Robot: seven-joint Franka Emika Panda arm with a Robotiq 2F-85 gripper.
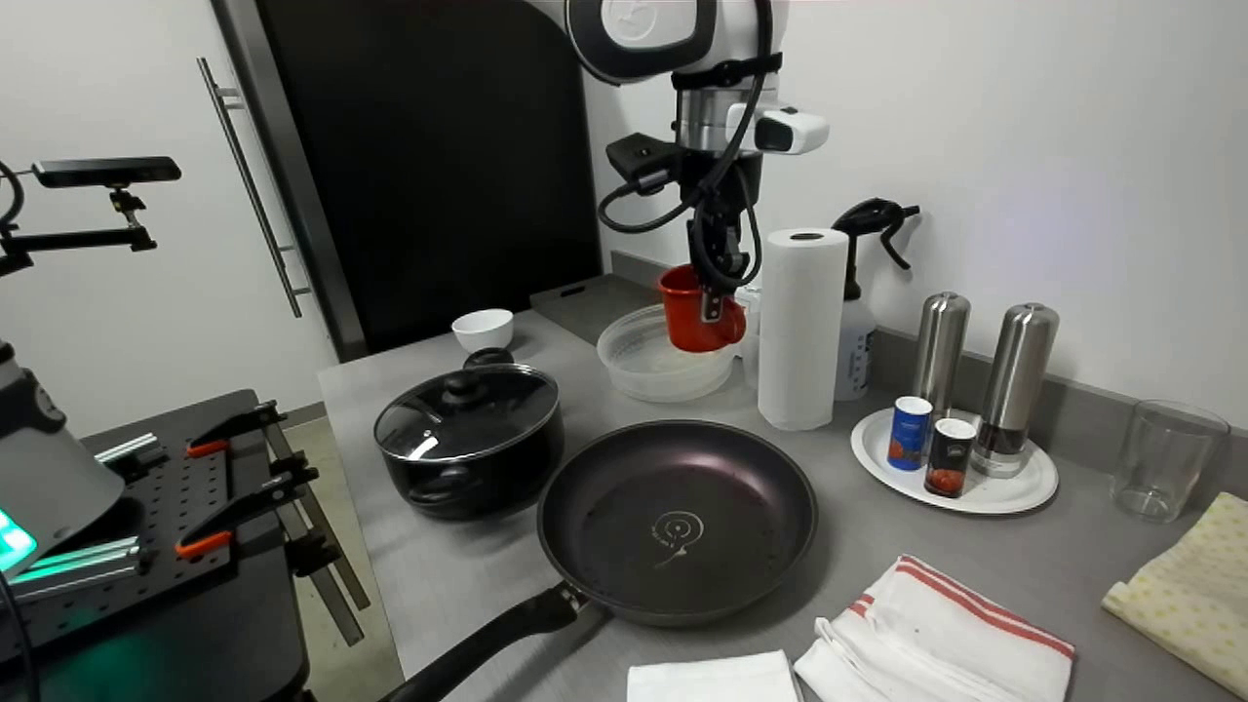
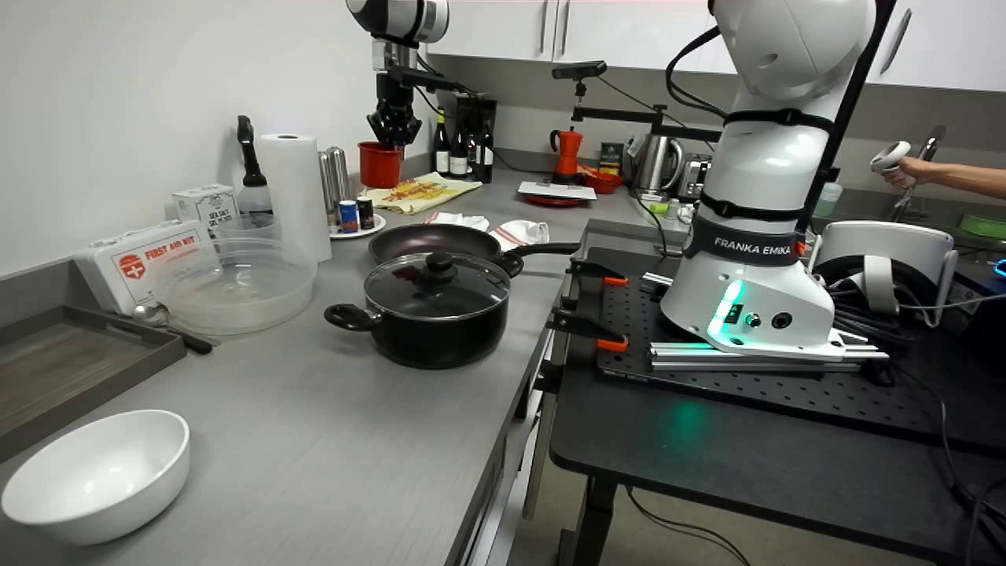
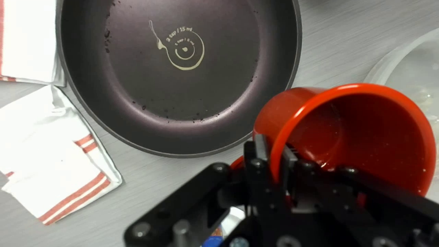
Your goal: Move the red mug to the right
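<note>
The red mug (image 1: pixel 684 317) hangs in the air, its open top facing up. My gripper (image 3: pixel 275 150) is shut on its wall, with one finger (image 3: pixel 260 147) outside and the other inside the rim. In the wrist view the mug (image 3: pixel 374 137) fills the right side, and most of its handle is hidden behind the black finger linkage. Both exterior views show the mug (image 2: pixel 379 167) well clear of the counter below the arm.
A frying pan (image 1: pixel 678 526) and a lidded pot (image 1: pixel 468 439) stand on the counter. Around them are a paper towel roll (image 1: pixel 801 331), a plastic tub (image 1: pixel 643 375), a plate (image 1: pixel 1014 497) with grinders and jars, a glass (image 1: pixel 1160 463) and folded towels (image 1: pixel 946 634).
</note>
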